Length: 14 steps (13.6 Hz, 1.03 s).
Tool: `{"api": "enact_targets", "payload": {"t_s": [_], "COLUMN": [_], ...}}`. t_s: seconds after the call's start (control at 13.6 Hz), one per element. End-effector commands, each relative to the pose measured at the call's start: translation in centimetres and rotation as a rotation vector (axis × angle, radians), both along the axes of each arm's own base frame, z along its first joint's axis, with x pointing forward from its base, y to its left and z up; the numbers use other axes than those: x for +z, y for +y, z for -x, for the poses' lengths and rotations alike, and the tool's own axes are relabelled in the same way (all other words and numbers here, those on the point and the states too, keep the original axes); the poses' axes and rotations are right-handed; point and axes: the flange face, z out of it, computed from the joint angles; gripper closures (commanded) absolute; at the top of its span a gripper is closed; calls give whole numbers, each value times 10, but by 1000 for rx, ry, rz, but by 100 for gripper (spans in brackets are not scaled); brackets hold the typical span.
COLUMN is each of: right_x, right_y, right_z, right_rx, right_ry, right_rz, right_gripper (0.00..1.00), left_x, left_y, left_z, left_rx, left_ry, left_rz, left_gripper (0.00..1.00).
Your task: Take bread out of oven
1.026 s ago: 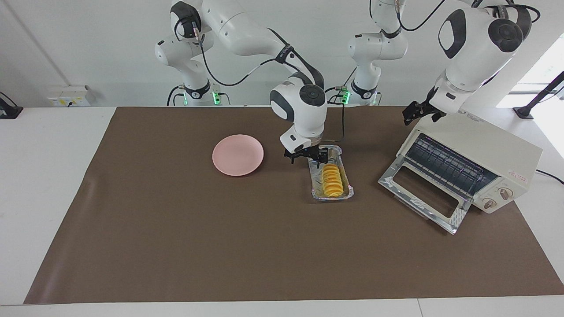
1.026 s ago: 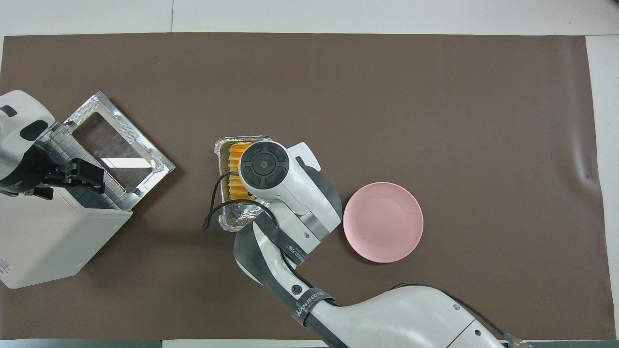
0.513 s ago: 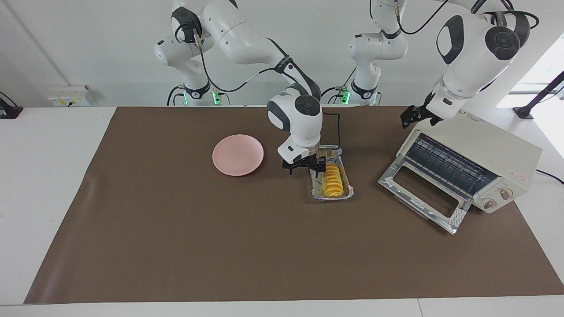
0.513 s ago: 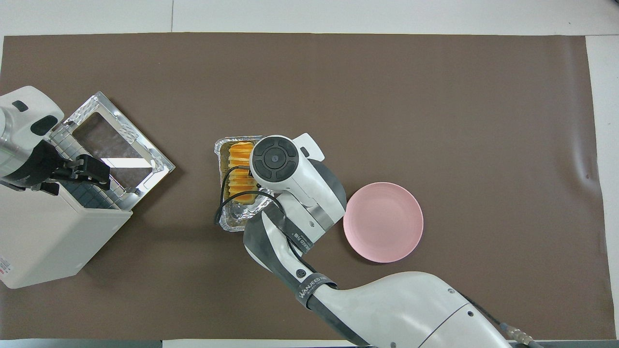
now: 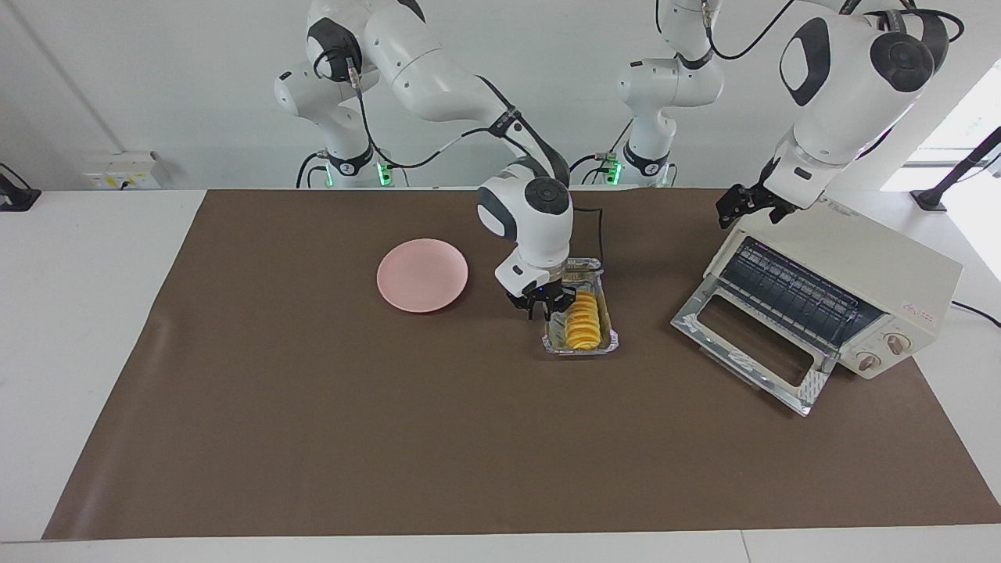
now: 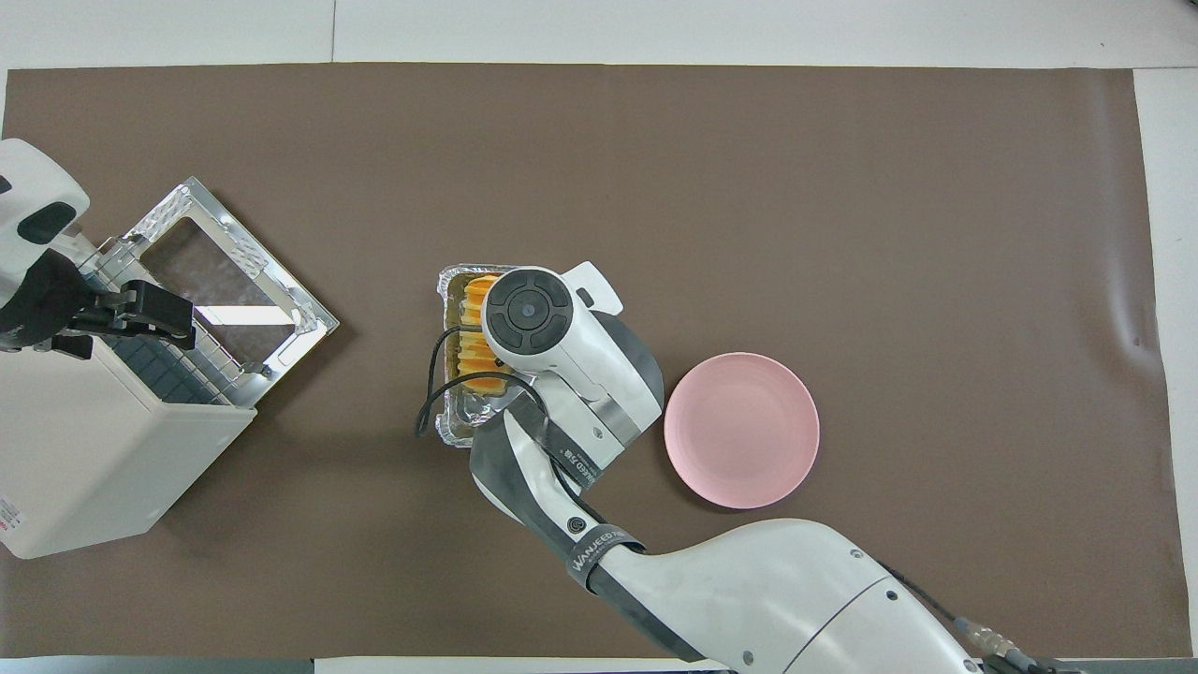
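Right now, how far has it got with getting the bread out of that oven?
Mostly done, it seems. The oven stands with its door dropped open and only the bare rack showing; the bread lies in a foil tray on the mat, beside the pink plate. The right tool is down at the tray's edge by the loaf. The left tool waits over the oven's top. Possibly left: moving the bread to the plate.

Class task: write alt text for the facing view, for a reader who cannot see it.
The right gripper is down at the bread in its foil tray mid-table, between a pink plate and the open oven. The left gripper hovers over the oven's top.
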Motion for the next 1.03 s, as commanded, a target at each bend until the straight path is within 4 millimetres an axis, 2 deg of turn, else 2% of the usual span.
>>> {"api": "enact_targets", "payload": {"t_s": [0.0, 0.22, 0.44, 0.51, 0.73, 0.95], "right_x": [3, 6, 58, 69, 84, 84], "right_y": [1, -4, -18, -38, -108, -187], "right_z": [-4, -6, -30, -48, -96, -137], "right_rx": [8, -2, -23, -59, -74, -25], "right_ry": [-3, 14, 55, 52, 31, 16], "right_rz": [8, 15, 46, 34, 9, 7], "right_gripper": [100, 100, 100, 100, 100, 100], "left_x": [4, 7, 8, 8, 7, 8], "left_y": [1, 3, -1, -1, -1, 0], "left_z": [0, -2, -3, -3, -3, -2], "left_rx": [-19, -23, -29, -30, -33, -29], "left_ry": [11, -1, -10, -13, -13, -12], "left_rz": [-8, -1, 0, 0, 1, 1], "left_gripper": [0, 0, 0, 0, 0, 0]}}
